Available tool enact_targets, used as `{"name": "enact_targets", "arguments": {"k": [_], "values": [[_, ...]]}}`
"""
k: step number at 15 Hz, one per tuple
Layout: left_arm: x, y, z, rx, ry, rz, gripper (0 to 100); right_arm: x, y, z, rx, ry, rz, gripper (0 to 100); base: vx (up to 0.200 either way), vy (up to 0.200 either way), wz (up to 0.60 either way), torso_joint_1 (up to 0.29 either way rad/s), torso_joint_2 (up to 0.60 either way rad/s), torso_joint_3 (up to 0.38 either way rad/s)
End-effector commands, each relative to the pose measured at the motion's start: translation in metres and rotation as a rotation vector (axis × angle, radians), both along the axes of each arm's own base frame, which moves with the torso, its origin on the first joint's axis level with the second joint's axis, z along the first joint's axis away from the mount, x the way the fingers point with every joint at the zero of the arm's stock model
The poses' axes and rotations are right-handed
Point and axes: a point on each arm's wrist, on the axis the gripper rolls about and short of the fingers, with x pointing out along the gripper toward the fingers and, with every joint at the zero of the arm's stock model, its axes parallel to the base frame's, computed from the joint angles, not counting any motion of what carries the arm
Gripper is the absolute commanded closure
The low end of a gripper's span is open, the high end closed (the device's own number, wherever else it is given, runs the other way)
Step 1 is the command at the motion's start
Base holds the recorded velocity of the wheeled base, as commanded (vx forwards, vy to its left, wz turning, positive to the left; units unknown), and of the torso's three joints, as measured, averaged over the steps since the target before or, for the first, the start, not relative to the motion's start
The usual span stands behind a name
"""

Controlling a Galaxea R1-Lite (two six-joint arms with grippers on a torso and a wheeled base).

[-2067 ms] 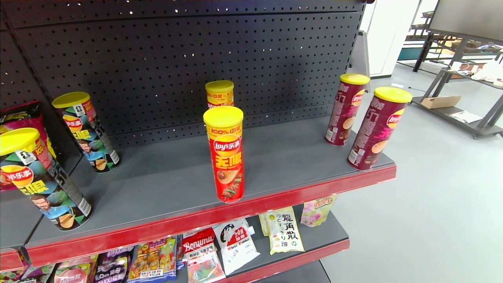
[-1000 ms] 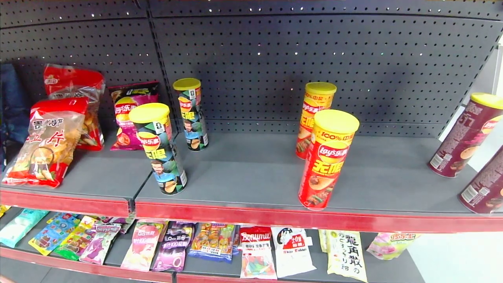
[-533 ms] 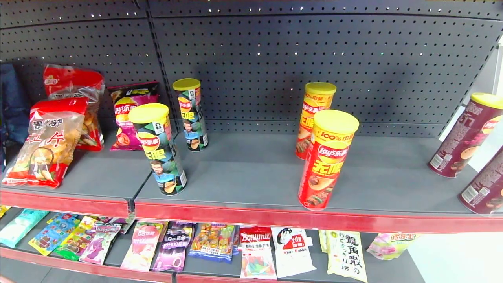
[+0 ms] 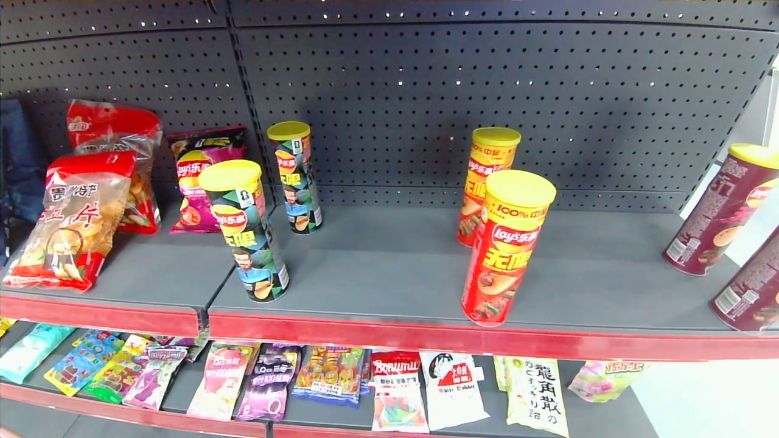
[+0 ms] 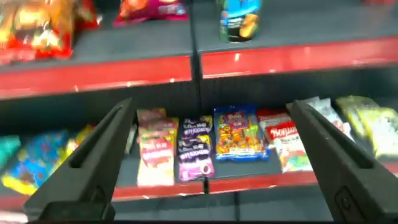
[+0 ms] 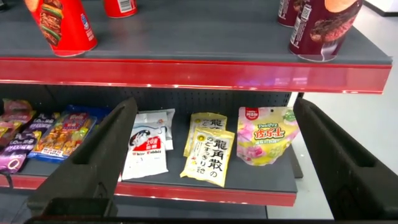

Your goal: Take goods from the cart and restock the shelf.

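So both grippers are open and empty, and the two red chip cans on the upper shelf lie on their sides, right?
No: the front red chip can and the back red chip can stand upright on the upper shelf, as the head view shows. The left gripper and the right gripper are indeed open and empty.

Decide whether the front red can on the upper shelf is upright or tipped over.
Upright. The front red can stands on its base on the shelf, yellow lid on top.
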Motion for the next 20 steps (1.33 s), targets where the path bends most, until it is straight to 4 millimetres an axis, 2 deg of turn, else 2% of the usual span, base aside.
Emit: {"name": "enact_targets", "arguments": {"k": [1,4,5,6,7,8,11,13,15,20], "values": [[0.0,0.001,0.0,-0.044,-0.004,0.042,0,0.0,0.0,0.0,0.002,0.0,0.001,0,0.0,0.0,0.0,0.0,0.0,0.0],[0.0,0.001,0.0,-0.05,-0.004,0.044,0,0.0,0.0,0.0,-0.031,-0.004,0.006,0,0.0,0.0,0.0,0.0,0.0,0.0],[0.0,0.001,0.0,-0.044,-0.004,0.039,0,-0.003,0.001,0.014,-0.022,-0.052,0.045,0,0.0,0.0,0.0,0.0,0.0,0.0],[0.0,0.001,0.0,-0.033,-0.005,0.033,0,0.004,0.002,0.072,0.037,-0.04,0.134,0,0.0,0.0,0.0,0.0,0.0,0.0],[0.0,0.001,0.0,-0.033,-0.005,0.03,0,0.009,0.002,0.087,0.031,-0.026,0.194,0,0.0,0.0,0.0,0.0,0.0,0.0],[0.0,0.001,0.0,-0.032,-0.005,0.03,0,0.018,0.005,0.094,-0.068,-0.003,0.321,0,0.0,0.0,0.0,0.0,0.0,0.0],[0.0,0.001,0.0,-0.018,-0.006,0.033,0,0.067,0.01,0.125,-0.11,0.146,0.363,0,0.0,0.0,0.0,0.0,0.0,0.0],[0.0,0.001,0.0,-0.015,-0.006,0.031,0,0.12,0.026,0.144,-0.115,0.242,0.45,0,0.0,0.0,0.0,0.0,0.0,0.0],[0.0,0.001,0.0,-0.013,-0.006,0.033,0,0.161,0.038,0.138,-0.134,0.33,0.424,0,0.0,0.0,0.0,0.0,0.0,0.0],[0.0,0.001,0.0,-0.013,-0.008,0.036,0,0.206,0.058,0.094,-0.14,0.469,0.442,0,0.0,0.0,0.0,0.0,0.0,0.0]]}}
